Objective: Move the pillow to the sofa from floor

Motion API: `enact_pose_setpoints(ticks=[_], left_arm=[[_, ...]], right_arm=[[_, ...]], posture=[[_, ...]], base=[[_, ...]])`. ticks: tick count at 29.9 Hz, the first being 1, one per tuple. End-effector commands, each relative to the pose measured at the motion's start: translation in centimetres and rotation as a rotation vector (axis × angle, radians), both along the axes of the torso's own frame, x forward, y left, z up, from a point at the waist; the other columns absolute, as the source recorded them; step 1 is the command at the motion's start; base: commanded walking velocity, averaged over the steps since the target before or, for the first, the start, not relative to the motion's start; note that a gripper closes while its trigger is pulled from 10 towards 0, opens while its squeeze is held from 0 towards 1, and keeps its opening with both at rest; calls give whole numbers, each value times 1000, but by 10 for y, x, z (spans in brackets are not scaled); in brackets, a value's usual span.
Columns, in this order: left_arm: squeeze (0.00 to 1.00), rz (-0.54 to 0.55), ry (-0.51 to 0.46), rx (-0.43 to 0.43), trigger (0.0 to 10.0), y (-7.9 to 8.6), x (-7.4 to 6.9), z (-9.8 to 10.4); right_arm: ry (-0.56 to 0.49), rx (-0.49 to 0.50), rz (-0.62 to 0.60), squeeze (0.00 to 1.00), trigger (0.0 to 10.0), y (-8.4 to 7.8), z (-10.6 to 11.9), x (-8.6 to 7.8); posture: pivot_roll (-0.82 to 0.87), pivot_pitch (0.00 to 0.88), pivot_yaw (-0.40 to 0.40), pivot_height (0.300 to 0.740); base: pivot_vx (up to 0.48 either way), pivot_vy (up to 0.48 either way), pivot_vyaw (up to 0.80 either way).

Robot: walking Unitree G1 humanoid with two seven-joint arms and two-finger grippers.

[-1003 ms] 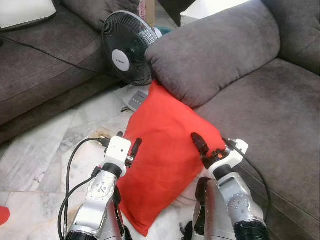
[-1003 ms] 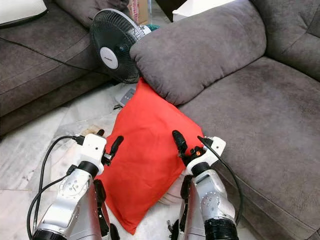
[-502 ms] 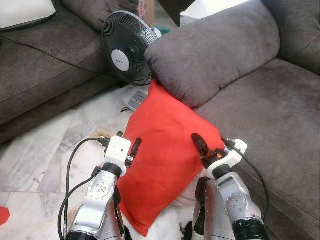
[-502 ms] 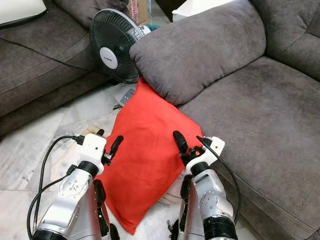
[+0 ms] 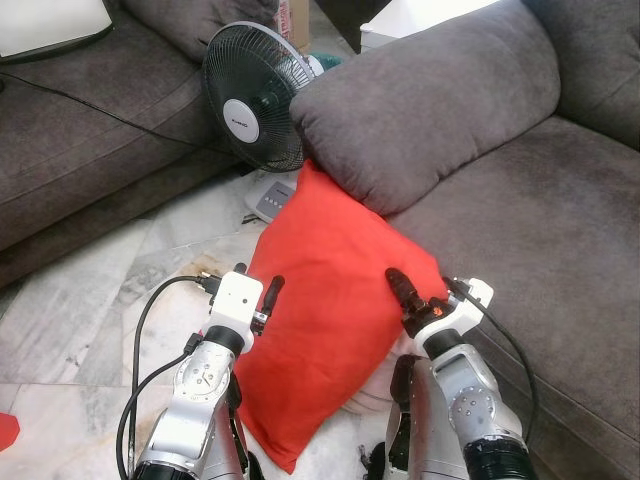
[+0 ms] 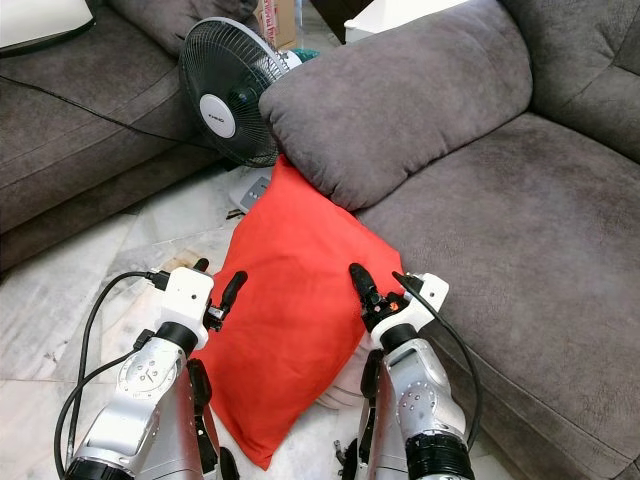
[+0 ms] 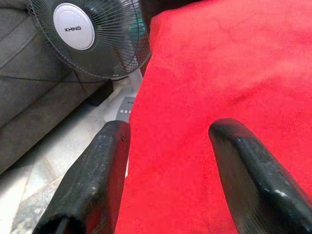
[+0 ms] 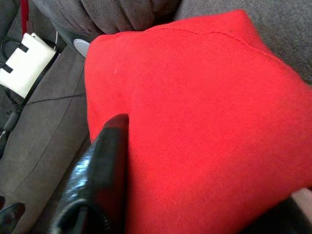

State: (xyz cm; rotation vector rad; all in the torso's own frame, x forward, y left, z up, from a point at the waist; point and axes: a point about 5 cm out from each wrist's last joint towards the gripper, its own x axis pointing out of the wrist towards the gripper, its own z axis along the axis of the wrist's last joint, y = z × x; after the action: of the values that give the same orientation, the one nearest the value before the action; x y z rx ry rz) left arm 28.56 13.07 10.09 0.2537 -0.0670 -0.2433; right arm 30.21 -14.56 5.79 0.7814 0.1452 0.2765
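1. Red fabric is marking the pillow (image 5: 330, 320), which is standing on edge on the floor (image 5: 120, 290), leaning against the sofa (image 5: 540, 250) front, its top corner tucked under the grey sofa arm cushion (image 5: 430, 100).
2. The step in hand is, I judge, the two-sided grasp: both grippers are sitting at the pillow's flanks, and it is not yet lifted.
3. The left gripper (image 5: 255, 295) is sitting at the pillow's left edge with its fingers spread apart; in the left wrist view the red cloth is lying between and beyond the two fingers (image 7: 92, 180), so it is not yet clamping anything.
4. The right gripper (image 5: 415, 300) is pressing at the pillow's right edge. One finger (image 8: 105, 165) is lying against the cloth in the right wrist view; the other is barely visible, so I cannot tell whether it is pinching the pillow.
5. Both silver arms are reaching forward and upward from below, forearms roughly parallel, wrists turned inward toward the pillow between them.
6. Next move, in my judgement: closing on the edges or squeezing inward, then raising the pillow clear of the cushion overhang and swinging it to the seat lying just right of the right gripper.
7. A fan (image 5: 255, 95) is standing ahead of the left gripper, near the pillow's top corner; the lift should be avoiding it.
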Motion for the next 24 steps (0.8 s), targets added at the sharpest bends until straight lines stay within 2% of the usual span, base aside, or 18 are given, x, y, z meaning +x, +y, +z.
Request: enact_pose_setpoints(ticks=[1,24], left_arm=[[0,-4,6,13,10000,0,-1,-2],[0,-4,6,13,10000,0,-1,-2]], right_arm=[[5,6,11,0,0,3,-3,-3],[5,6,11,0,0,3,-3,-3]], posture=[[160,132,-23,478],[160,132,-23,478]], base=[[0,0,0],[0,0,0]])
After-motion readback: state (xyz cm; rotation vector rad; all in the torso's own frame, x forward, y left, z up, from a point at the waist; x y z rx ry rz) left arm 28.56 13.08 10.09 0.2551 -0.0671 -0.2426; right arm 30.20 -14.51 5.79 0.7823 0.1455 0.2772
